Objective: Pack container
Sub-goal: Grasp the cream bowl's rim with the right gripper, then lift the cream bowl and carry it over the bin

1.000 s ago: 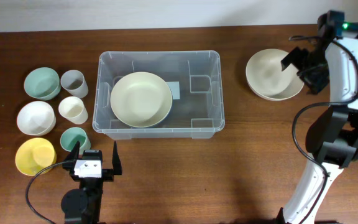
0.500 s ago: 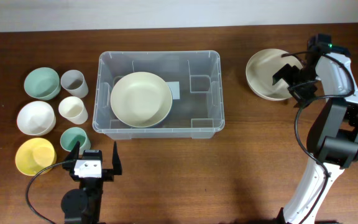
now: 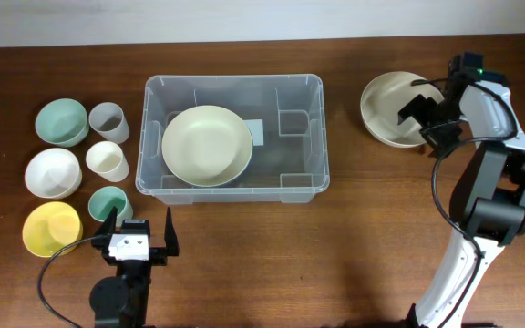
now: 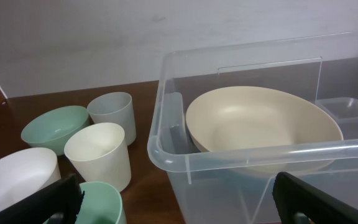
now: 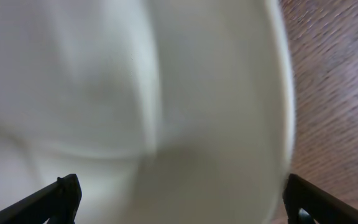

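1. The container (image 3: pixel 294 96) is found on the table (image 3: pixel 335 246), at mid-width and toward the far edge, upright and open-topped.
2. A large cream bowl (image 3: pixel 207 145) is seen inside it, lying in the left portion of the base. A white label is partly covered by the bowl's right edge.
3. In the left wrist view, the container's near rim (image 4: pixel 241 158) is seen close ahead, with the cream bowl (image 4: pixel 263 127) behind it.
4. A second cream bowl (image 3: pixel 386 109) is noted on the table to the right of the container, well apart from it.
5. The right gripper (image 3: pixel 431 114) is positioned over that bowl's right edge. Its jaws are spread wide and nothing is gripped. Its wrist view is blurred and filled by the bowl (image 5: pixel 135 93); contact cannot be judged.
6. The left gripper (image 3: pixel 139 223) is held near the front edge of the table, jaws spread wide and empty.
7. Left of the container, six pieces are grouped: a green bowl (image 3: pixel 61 121), a grey cup (image 3: pixel 108 121), a white bowl (image 3: pixel 53 172), a cream cup (image 3: pixel 107 161), a green cup (image 3: pixel 109 204) and a yellow bowl (image 3: pixel 51 228).
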Robot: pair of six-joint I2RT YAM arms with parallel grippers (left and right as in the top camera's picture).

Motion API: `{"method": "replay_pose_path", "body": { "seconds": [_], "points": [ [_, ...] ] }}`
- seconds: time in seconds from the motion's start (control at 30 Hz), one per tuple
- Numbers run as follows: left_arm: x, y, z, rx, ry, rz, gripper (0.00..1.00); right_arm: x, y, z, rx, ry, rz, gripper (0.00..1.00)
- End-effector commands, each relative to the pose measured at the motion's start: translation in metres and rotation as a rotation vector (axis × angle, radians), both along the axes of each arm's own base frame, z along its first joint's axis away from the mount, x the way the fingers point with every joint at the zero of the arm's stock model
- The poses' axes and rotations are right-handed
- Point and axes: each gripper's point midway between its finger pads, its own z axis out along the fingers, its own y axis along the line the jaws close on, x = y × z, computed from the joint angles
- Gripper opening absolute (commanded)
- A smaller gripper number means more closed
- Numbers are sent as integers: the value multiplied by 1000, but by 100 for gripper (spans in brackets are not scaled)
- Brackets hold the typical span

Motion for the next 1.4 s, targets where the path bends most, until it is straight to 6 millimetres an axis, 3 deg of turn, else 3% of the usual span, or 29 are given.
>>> {"method": "replay_pose_path", "body": {
  "seconds": [0.0, 0.13, 0.23, 0.67, 0.77, 0.83, 0.93, 1.03, 1.23, 1.33, 1.37],
  "points": [
    [0, 3, -3, -9, 8, 14, 100, -6, 1, -20, 16, 43, 3, 99],
    [0, 3, -3, -9, 8, 14, 100, -5, 1, -20, 15, 39, 3, 100],
    [0, 3, -3, -9, 8, 14, 100, -4, 1, -20, 14, 36, 3, 92],
    [0, 3, -3, -9, 8, 14, 100, 0, -1, -19, 14, 17, -1, 16],
    [0, 3, -3, -9, 8, 14, 100, 3, -4, -14, 14, 2, -6, 4],
    [0, 3, -3, -9, 8, 14, 100, 9, -5, -5, 34, -28, -10, 4],
    [0, 3, -3, -9, 8, 14, 100, 25, -5, 20, 92, -109, -16, 4],
    [0, 3, -3, -9, 8, 14, 100, 44, -5, 60, 162, -230, 4, 4],
    [0, 3, -3, -9, 8, 14, 100, 70, 7, 178, 260, -503, 96, 4],
    [0, 3, -3, -9, 8, 14, 100, 66, 40, 243, 291, -626, 238, 4],
    [0, 3, -3, -9, 8, 14, 100, 58, 66, 271, 295, -670, 329, 4]
  ]
}}
